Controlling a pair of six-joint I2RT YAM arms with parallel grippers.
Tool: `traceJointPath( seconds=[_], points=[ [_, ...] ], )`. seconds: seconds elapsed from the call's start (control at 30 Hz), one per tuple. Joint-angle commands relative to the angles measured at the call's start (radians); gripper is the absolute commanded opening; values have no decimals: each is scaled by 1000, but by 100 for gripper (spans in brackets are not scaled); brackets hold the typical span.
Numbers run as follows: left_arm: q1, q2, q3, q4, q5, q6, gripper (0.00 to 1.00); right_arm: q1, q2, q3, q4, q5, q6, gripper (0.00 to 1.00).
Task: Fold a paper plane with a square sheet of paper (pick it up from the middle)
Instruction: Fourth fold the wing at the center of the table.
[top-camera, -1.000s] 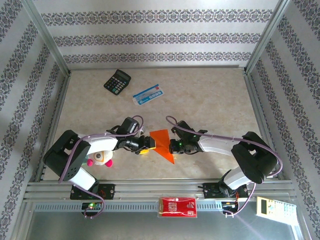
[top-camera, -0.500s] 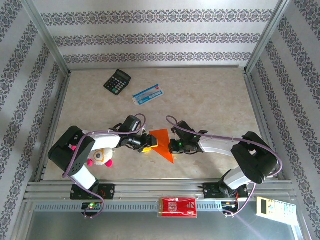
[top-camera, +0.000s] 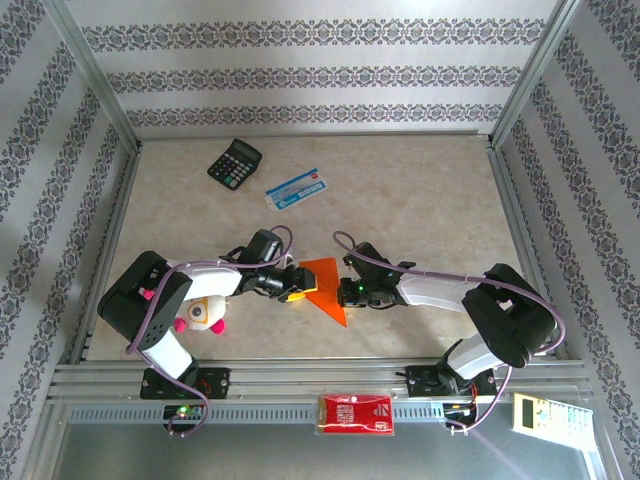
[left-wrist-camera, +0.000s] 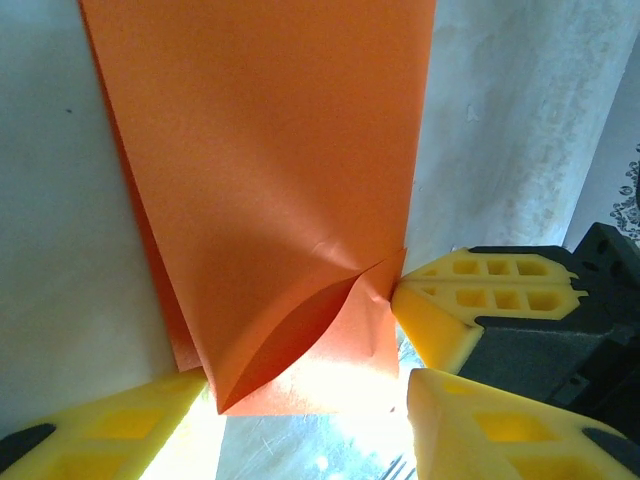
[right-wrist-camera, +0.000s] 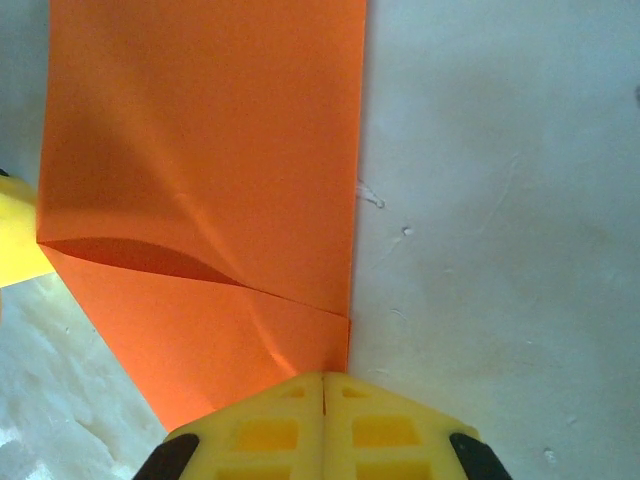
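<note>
Table: I read beige marbled top from overhead. Black calculator far left, tilted. Blue-and-white packet near it on right, not touching, lying flat. Orange sheet front centre, folded to a point, one flap curling up. White plush toy front left.

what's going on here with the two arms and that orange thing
Two robot arms are folding an orange sheet of paper into a plane at the near middle of the table. It is already partly folded, with one flap curling up. The right gripper is shut, its fingers' tips at the paper's edge; whether they pinch it is unclear. The left gripper is open, its fingers either side of the paper's end. A calculator and a blue-and-white packet lie untouched farther back.
</note>
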Motion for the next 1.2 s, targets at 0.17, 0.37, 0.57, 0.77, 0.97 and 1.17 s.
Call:
traceJointPath(
  seconds=[0.17, 0.37, 0.57, 0.77, 0.97, 1.17],
  points=[
    [-6, -1, 15, 64, 23, 13, 41, -10, 18, -28, -37, 19, -8, 1],
    [-5, 32, 44, 10, -8, 50, 26, -13, 16, -4, -41, -3, -57, 5],
    [-5, 42, 52, 8, -22, 47, 18, -15, 11, 31, -69, -17, -117, 10],
    [-7, 32, 45, 1, -44, 10, 11, -15, -45, 70, -137, -8, -192, 19],
    [-19, 1, 50, -55, -74, -46, 6, 40, -158, 82, -160, 62, -189, 26],
    [-30, -51, 49, -92, -97, -149, 0, 208, -166, 85, -120, 277, -121, 39]
  ],
)
